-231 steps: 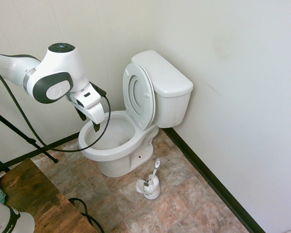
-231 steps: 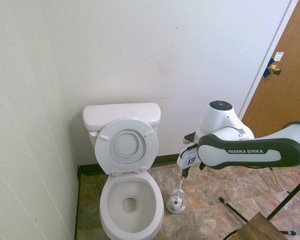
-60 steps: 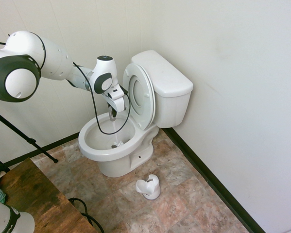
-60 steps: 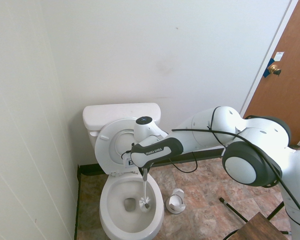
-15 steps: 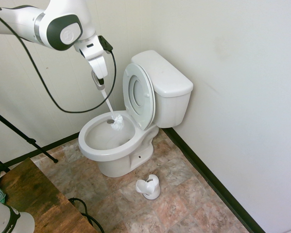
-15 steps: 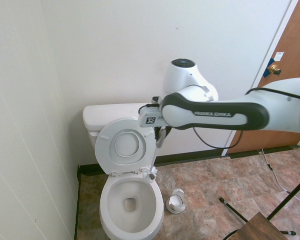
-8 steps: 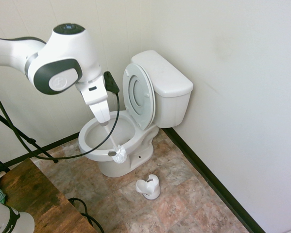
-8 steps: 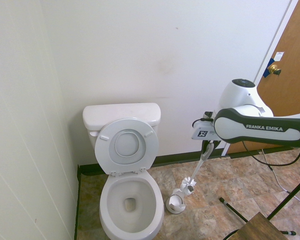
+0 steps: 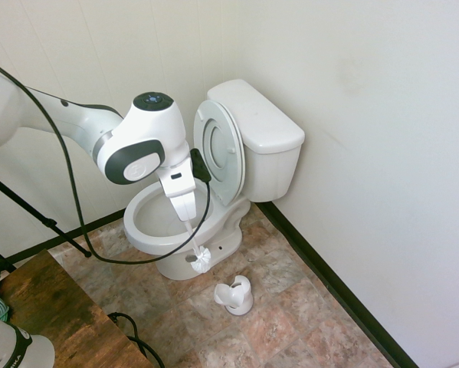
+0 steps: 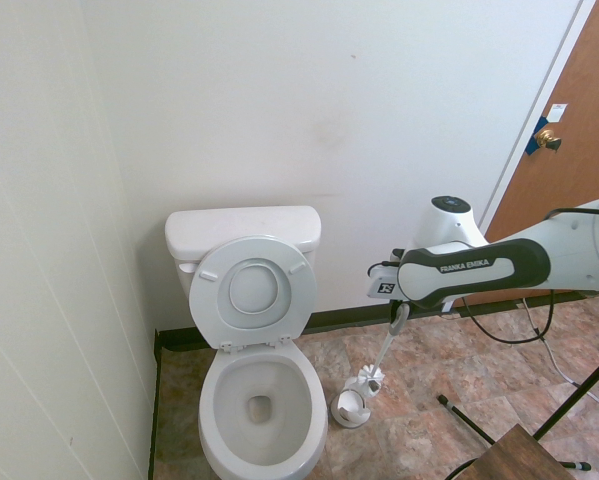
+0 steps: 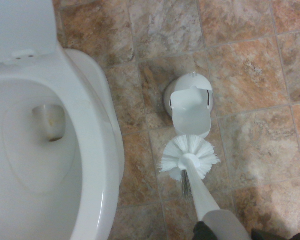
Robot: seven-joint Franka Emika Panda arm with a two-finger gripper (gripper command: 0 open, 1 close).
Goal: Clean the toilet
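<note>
The toilet (image 9: 206, 192) stands in the corner of the room, its boxy tank (image 10: 242, 232) against the back wall and one flank close to the side wall. Its lid and ring seat (image 9: 220, 149) are raised and lean back on the tank, so the oval bowl (image 10: 262, 408) is open, with the drain opening visible at the bottom of it in the wrist view (image 11: 48, 122).

The white arm (image 10: 479, 262) reaches in beside the toilet, on the side away from the side wall, at about the height of the tank's lower part. The gripper (image 10: 400, 312) points straight down toward the tiled floor (image 9: 290, 307), and its fingers are clamped around the grey handle end of a white toilet brush (image 10: 383, 350). The brush hangs slightly tilted, bristle head (image 11: 188, 157) lowest, off the floor and clear of the toilet's rim.

The small white brush holder (image 9: 234, 295) sits on the floor just beside the toilet's base, toward the rear of the bowl. In the wrist view the bristle head is next to the holder's (image 11: 191, 105) opening and not inside it; in the second exterior view the head (image 10: 368, 377) hovers just above the holder (image 10: 350, 407).
</note>
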